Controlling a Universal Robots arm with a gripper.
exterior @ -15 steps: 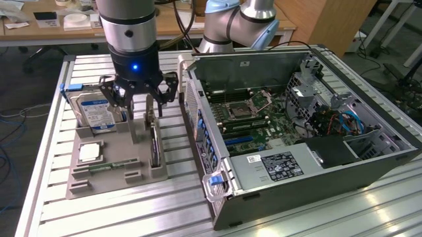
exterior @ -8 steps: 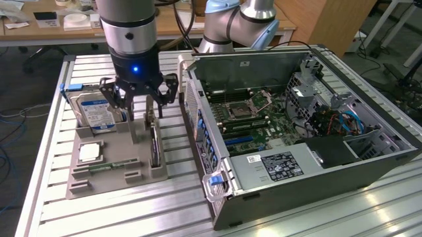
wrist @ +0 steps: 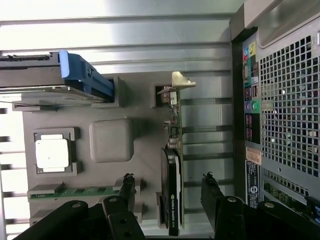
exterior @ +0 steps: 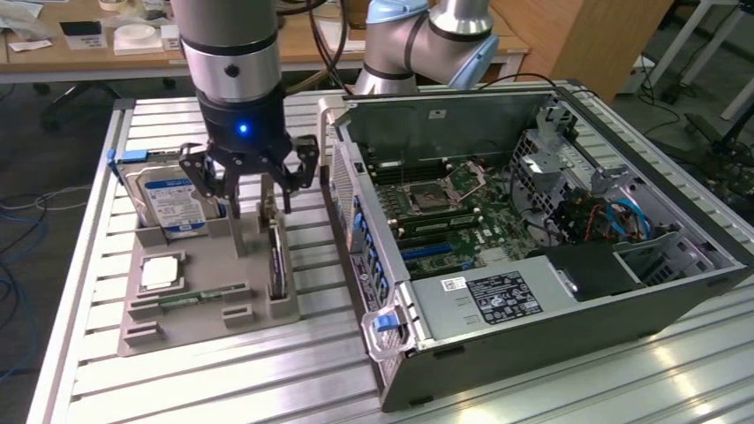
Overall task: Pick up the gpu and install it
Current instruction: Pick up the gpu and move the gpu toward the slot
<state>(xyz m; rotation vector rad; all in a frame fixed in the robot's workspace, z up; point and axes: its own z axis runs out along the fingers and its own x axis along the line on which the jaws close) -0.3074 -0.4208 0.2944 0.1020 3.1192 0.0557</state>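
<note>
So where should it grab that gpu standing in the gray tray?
Probably along its upper long edge, from straight above: the gpu stands on edge in a slot of the gray tray, thin, with both flat faces free, so the open gripper can close across its thickness.

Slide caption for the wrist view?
Open gripper poised over the gpu, standing on edge in the grey holder.

You get even overhead room light in the exterior view, and the shadows are soft. The bare metal bench (exterior: 659,371) throws pale glare streaks toward the exterior view's right, while the open computer case (exterior: 495,221) stays shaded inside. A blue light (exterior: 244,129) glows above the claw (exterior: 260,201). In the wrist view the bench slats burn out to white (detail is lost there), and the claw's fingers (wrist: 214,197) read as dark shapes.
</note>
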